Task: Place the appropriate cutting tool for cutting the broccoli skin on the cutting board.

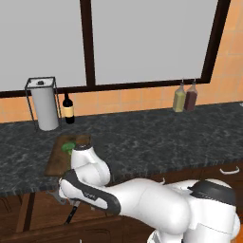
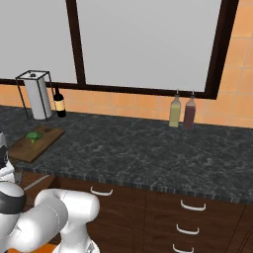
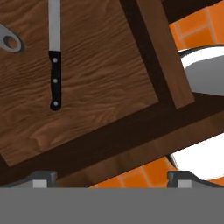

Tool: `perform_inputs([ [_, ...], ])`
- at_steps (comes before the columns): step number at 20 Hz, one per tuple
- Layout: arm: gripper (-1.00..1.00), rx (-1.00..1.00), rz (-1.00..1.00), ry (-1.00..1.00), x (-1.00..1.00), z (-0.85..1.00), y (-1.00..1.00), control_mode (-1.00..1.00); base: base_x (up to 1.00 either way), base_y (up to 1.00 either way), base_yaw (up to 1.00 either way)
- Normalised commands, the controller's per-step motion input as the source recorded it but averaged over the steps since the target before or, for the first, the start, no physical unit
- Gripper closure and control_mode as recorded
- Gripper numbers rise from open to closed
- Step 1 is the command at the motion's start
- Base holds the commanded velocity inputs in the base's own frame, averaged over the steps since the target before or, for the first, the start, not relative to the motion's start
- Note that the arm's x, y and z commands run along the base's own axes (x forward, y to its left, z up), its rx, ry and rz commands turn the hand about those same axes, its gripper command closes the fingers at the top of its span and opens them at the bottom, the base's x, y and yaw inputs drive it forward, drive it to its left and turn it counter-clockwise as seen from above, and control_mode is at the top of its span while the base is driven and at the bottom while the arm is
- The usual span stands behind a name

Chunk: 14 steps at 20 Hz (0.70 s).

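The knife (image 3: 54,65), with a silvery blade and a riveted black handle, lies flat on the wooden floor of an open drawer (image 3: 100,65). It sits toward the upper left of the hand view. My gripper (image 3: 112,179) hovers above the drawer, open, its fingertips (image 3: 43,177) wide apart and holding nothing. The knife lies well off the gripper's middle. The knife (image 1: 71,214) also shows low in front of the counter. On the counter above, the brown cutting board (image 1: 59,161) carries the green broccoli (image 1: 69,147) at its far end, seen too as the board (image 2: 29,148) and the broccoli (image 2: 33,136).
A grey peeler (image 3: 11,40) lies left of the knife in the drawer. The drawer's side wall (image 3: 162,52) runs along the right. On the counter stand a paper towel holder (image 1: 46,109), a wine bottle (image 1: 69,110) and two condiment bottles (image 1: 179,98).
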Motion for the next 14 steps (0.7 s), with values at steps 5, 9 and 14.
perform_inputs([
  [5,-1.0,0.0,0.15,0.02,0.0,-0.43,0.2,-1.0,0.0,0.0,0.0],
  [9,-1.0,0.0,0.21,0.03,0.0,-0.34,0.38,-1.0,0.0,0.0,0.0],
  [14,-1.0,0.0,0.12,0.04,-0.39,-0.13,0.36,-1.0,0.0,0.0,0.0],
])
